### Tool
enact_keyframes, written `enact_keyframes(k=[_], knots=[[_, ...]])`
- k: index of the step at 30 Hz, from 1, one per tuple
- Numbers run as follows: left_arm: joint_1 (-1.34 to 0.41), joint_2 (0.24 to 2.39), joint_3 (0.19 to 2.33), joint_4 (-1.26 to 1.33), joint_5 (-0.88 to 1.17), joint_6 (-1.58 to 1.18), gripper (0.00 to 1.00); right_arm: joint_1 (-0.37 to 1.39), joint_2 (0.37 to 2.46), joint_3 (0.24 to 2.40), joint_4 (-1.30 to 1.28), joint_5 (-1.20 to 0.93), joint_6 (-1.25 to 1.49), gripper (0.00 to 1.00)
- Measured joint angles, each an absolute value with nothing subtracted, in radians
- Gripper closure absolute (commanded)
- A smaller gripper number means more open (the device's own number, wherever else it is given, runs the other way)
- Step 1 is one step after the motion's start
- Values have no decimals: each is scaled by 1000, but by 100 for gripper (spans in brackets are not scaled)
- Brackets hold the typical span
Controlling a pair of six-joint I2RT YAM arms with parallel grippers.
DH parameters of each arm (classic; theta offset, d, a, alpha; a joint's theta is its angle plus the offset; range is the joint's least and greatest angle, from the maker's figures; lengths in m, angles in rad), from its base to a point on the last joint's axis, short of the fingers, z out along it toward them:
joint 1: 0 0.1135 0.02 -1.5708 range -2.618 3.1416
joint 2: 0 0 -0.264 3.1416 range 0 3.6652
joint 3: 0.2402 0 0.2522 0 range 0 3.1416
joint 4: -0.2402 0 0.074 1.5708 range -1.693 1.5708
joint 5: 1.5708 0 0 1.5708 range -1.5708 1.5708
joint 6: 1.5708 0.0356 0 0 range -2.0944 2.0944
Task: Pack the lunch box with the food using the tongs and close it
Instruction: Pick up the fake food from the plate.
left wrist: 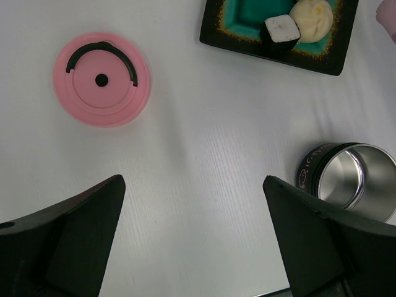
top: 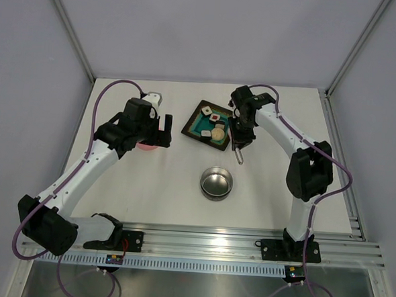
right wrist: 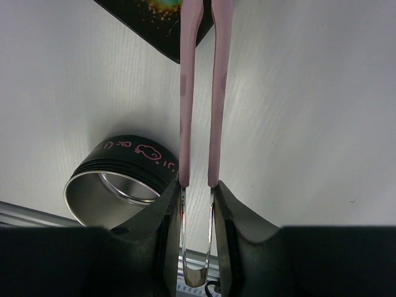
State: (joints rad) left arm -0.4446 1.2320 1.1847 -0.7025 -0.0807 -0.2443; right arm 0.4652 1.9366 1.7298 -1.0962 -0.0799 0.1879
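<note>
The steel lunch box [top: 216,182] [left wrist: 349,179] [right wrist: 117,179] stands open and empty at mid-table. Its pink lid [left wrist: 101,79] lies flat on the table to the left. The food [top: 215,122] sits on the dark tray [top: 194,129]: white cubes [left wrist: 281,30] and a beige disc [left wrist: 311,12]. My right gripper [top: 239,136] [right wrist: 198,185] is shut on the tongs [right wrist: 199,93]. Their pink arms reach past the tray's corner [right wrist: 161,25], and their tips are cut off at the top of the right wrist view. My left gripper [top: 160,134] [left wrist: 193,185] hangs open above bare table beside the lid.
The table's metal rail [top: 246,246] runs along the near edge in front of the lunch box. Grey walls [top: 56,45] close in the left, back and right sides.
</note>
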Motion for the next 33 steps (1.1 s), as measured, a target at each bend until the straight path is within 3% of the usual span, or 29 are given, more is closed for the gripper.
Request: enact_keyframes(k=[6,33], knots=[[-445,1232,1183,-703,-83,-244,1,475,1963,1765,-1105,-80,187,61],[-445,1232,1182,-703,-101,-244,1,496,2084,1899,-1156,-91,182,55]])
